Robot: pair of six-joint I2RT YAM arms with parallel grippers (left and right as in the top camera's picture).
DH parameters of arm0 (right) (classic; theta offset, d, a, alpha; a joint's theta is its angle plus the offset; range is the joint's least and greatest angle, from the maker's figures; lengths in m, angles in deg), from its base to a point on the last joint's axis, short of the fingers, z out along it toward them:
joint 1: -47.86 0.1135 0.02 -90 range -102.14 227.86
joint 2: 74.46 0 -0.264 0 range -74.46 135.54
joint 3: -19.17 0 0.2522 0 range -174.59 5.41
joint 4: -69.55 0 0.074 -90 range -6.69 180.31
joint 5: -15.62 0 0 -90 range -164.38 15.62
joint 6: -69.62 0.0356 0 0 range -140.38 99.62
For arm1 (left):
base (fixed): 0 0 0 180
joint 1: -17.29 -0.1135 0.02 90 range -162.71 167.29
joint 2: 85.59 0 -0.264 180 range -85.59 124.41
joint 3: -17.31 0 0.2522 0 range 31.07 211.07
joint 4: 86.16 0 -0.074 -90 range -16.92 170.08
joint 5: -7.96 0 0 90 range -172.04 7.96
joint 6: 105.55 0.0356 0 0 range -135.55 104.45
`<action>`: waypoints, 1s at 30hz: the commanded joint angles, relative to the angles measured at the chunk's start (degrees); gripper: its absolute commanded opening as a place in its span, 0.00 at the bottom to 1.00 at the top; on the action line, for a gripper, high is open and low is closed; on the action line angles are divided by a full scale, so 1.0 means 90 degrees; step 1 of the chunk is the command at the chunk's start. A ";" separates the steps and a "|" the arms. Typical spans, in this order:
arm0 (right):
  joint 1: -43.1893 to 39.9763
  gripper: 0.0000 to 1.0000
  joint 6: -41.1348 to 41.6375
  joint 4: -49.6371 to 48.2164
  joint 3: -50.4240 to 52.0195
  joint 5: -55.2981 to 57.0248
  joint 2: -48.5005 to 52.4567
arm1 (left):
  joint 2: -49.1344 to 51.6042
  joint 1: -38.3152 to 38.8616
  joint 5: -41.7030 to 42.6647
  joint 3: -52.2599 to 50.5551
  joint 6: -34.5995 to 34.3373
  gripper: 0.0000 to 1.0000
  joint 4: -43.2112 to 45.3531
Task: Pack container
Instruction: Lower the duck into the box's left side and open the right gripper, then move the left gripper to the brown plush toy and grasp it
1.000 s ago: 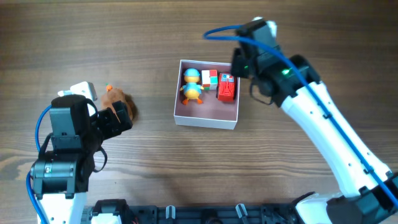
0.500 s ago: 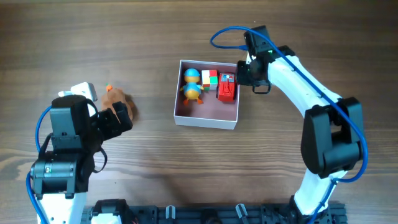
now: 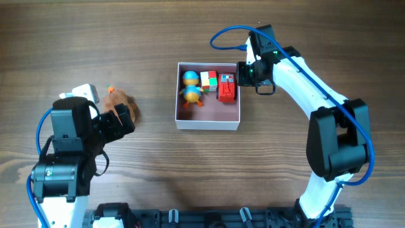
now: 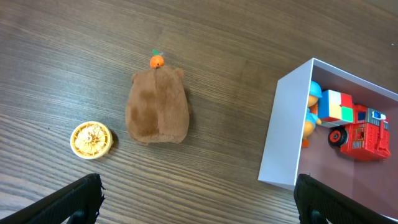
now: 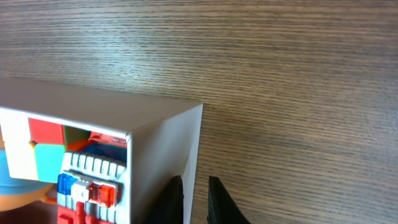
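Observation:
The container (image 3: 207,124) is a shallow white box at mid-table, with a pinkish floor. It holds a blue-and-orange duck figure (image 3: 191,87), a coloured cube (image 3: 208,80) and a red fire truck (image 3: 227,88). My right gripper (image 3: 243,73) is at its right wall near the far corner. In the right wrist view, the right gripper (image 5: 194,186) is shut beside that thin wall (image 5: 158,155), both fingers outside. My left gripper (image 4: 199,199) is wide open and empty, above bare table to the left of the container (image 4: 283,137).
A brown plush toy (image 4: 157,107) with an orange tip lies left of the box and also shows in the overhead view (image 3: 117,99). A small yellow disc (image 4: 91,139) lies on the table beside the plush. Wood table surrounds everything.
The right arm swung in and pushed against the container's right wall. The box has slid a little to the left. The left arm has not moved.

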 commanded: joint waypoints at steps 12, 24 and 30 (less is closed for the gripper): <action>-0.0483 0.77 0.0306 0.1928 -0.0131 0.1787 -0.2033 | -0.0029 -0.0058 -0.0466 0.0631 -0.0381 1.00 -0.0180; -0.1489 0.99 -0.0182 0.3762 -0.0124 0.1326 -0.4350 | 0.4124 -0.0486 -0.0641 0.1617 -0.0678 1.00 -0.0296; -0.1491 1.00 -0.0192 0.3752 -0.0119 0.1188 -0.4204 | 0.5770 -0.0486 -0.0214 0.1615 -0.0342 1.00 0.0158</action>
